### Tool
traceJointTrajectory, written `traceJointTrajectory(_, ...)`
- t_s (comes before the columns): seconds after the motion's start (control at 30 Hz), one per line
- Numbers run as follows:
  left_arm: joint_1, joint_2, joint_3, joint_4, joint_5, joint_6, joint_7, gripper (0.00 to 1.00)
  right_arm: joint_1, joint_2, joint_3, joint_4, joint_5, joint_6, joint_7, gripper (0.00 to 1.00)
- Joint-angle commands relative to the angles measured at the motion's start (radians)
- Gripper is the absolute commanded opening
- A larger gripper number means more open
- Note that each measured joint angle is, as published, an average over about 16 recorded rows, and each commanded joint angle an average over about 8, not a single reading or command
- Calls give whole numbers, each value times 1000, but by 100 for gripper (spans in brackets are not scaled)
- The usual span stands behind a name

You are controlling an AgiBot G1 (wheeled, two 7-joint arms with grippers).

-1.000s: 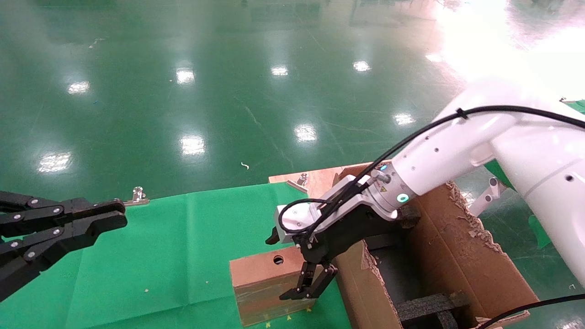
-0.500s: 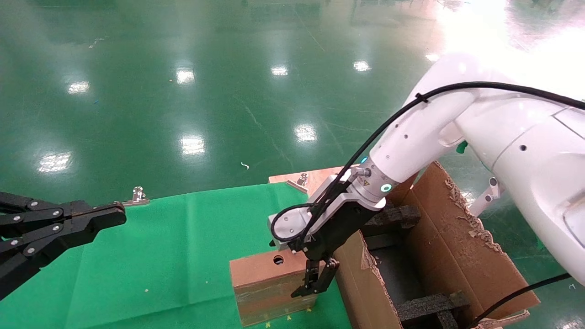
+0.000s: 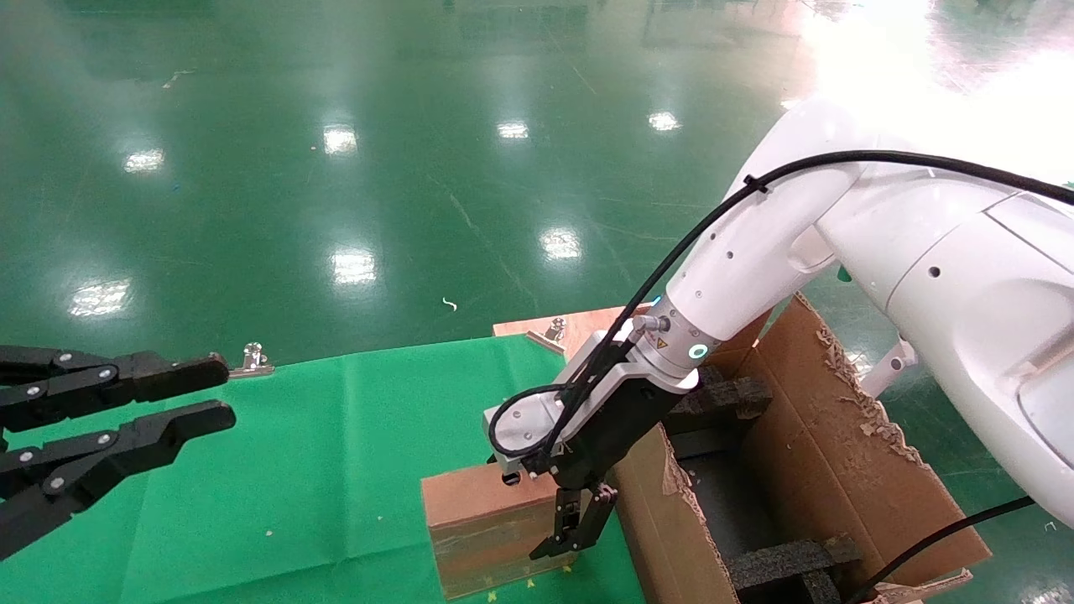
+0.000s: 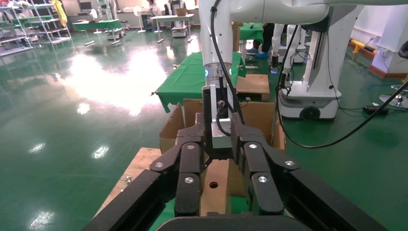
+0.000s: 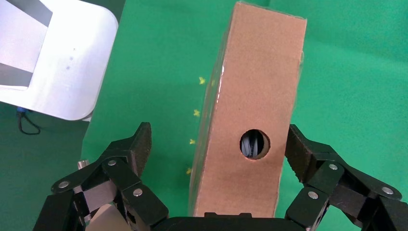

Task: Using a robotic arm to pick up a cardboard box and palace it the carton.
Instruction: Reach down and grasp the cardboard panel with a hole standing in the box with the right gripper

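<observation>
Cardboard box (image 3: pixel 491 528) stands on its narrow edge on the green cloth (image 3: pixel 319 470), just beside the carton's (image 3: pixel 847 470) near wall. It is smooth brown board with a round finger hole in the top face and glossy tape bands across the side.

Right gripper (image 3: pixel 570 528) on the white robotic arm (image 3: pixel 755 260) is down over the box top. Fingers are spread wide, one either side of the box, not gripping — the right wrist view shows a green gap on the left side only. A grey camera box (image 3: pixel 524 419) with a looped black cable sits at the wrist, and a ring glows cyan above it.

Carton: large corrugated brown, tall flaps, ragged shredded edges on the far flap, black foam blocks (image 3: pixel 789 562) inside.

Left gripper (image 3: pixel 197 394) — all black, linkage fingers parted — hangs over the cloth's far edge, well apart from the box.

The cloth is creased in a grid and covers a plywood top (image 3: pixel 579 331), with metal clips (image 3: pixel 252 359) at the far edge. Small yellow marks on the cloth sit at the box's base. The floor (image 3: pixel 419 168) is glossy green epoxy reflecting ceiling lights. The left wrist view shows more green-draped tables (image 4: pixel 192 77) and a white robot base (image 4: pixel 312 98) behind the carton.
</observation>
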Motion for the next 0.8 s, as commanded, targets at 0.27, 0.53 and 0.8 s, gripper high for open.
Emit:
traceJointTrajectory(0.27,0,0,0,0,0,0,0,100,-3,3,8,4,-1,0,1,0)
traceJointTrajectory(0.53,0,0,0,0,0,0,0,100,-6,5,12,7,-4,0,2,0)
traceJointTrajectory(0.8,0,0,0,0,0,0,0,100,-7,6,15,8,-4,-1,3,0)
